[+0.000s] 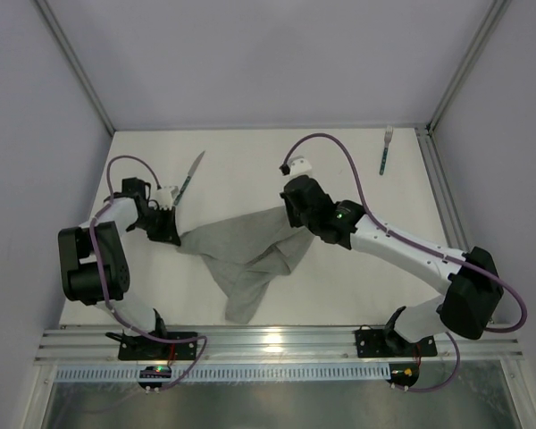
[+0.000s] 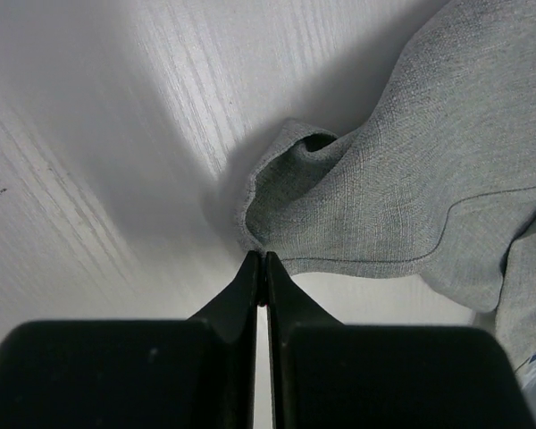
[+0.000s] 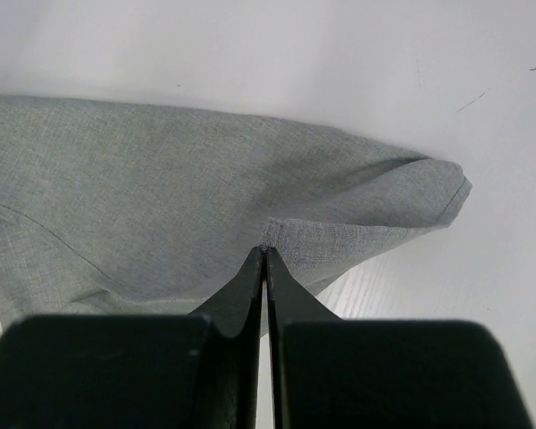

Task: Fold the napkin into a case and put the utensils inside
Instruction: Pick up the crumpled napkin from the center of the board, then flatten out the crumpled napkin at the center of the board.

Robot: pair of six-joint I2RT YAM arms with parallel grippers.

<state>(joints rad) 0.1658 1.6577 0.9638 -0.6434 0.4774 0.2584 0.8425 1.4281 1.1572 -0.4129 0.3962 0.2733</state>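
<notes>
The grey napkin lies crumpled mid-table, stretched between both arms, with a tail trailing toward the near edge. My left gripper is shut, its tips pinching the napkin's left corner. My right gripper is shut on a hemmed edge of the napkin at its upper right end. The knife, with a silver blade and teal handle, lies just behind the left gripper. The fork, with a teal handle, lies at the far right of the table. No folded case shows.
The white table has grey walls on three sides. A metal rail runs along the near edge, where both arm bases are bolted. A purple cable arcs over the right arm.
</notes>
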